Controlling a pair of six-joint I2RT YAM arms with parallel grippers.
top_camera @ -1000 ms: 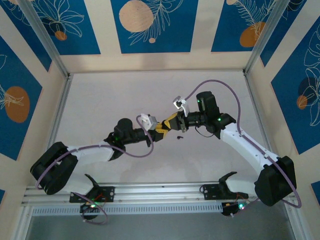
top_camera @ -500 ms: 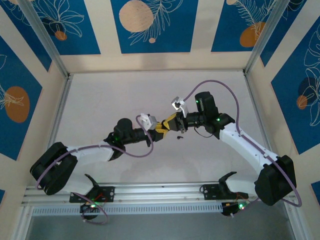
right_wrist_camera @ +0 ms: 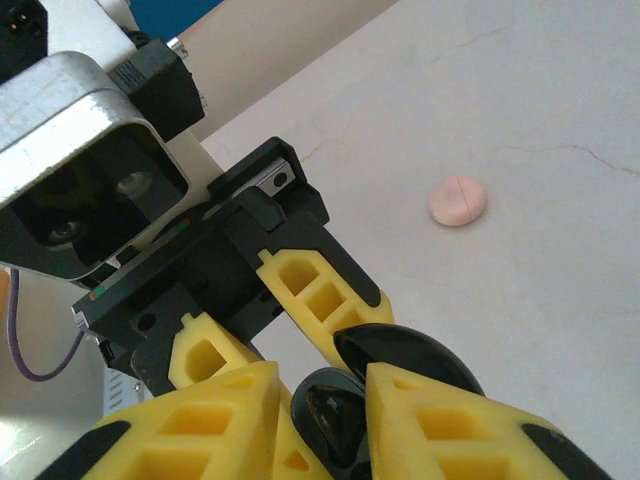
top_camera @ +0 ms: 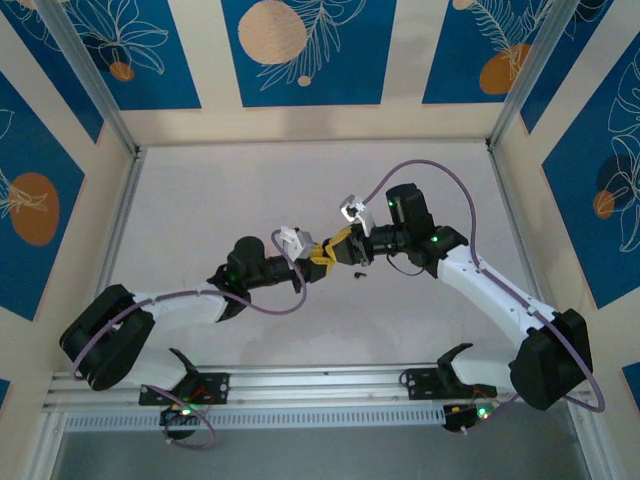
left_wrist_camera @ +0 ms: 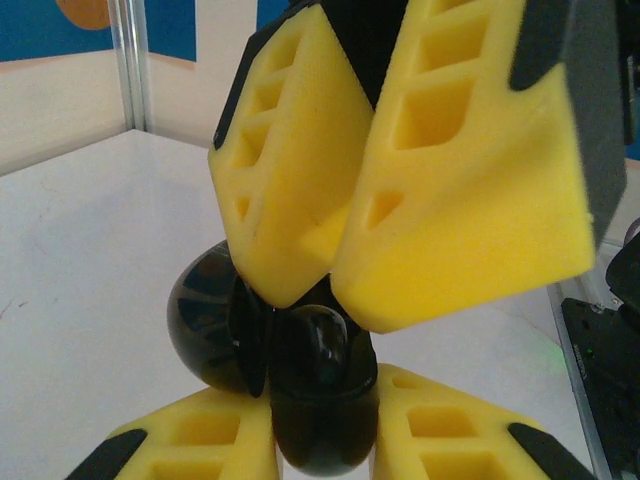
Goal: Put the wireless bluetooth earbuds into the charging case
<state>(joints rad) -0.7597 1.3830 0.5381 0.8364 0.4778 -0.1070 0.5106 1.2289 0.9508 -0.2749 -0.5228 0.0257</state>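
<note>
Top external view shows the pale table (top_camera: 200,200) with both arms meeting at its middle, left gripper (top_camera: 325,254) and right gripper (top_camera: 337,249) tip to tip. The left gripper is clenched on the glossy black rounded charging case (left_wrist_camera: 205,330), which shows two domed lobes side by side. The right gripper's yellow foam fingers (left_wrist_camera: 460,200) rest on top of it, nearly together, and I cannot tell whether they grasp anything. A pale pink round case (right_wrist_camera: 458,200) with a seam across it lies on the table apart from the grippers, and a tiny black piece (top_camera: 357,272) lies just beside them.
</note>
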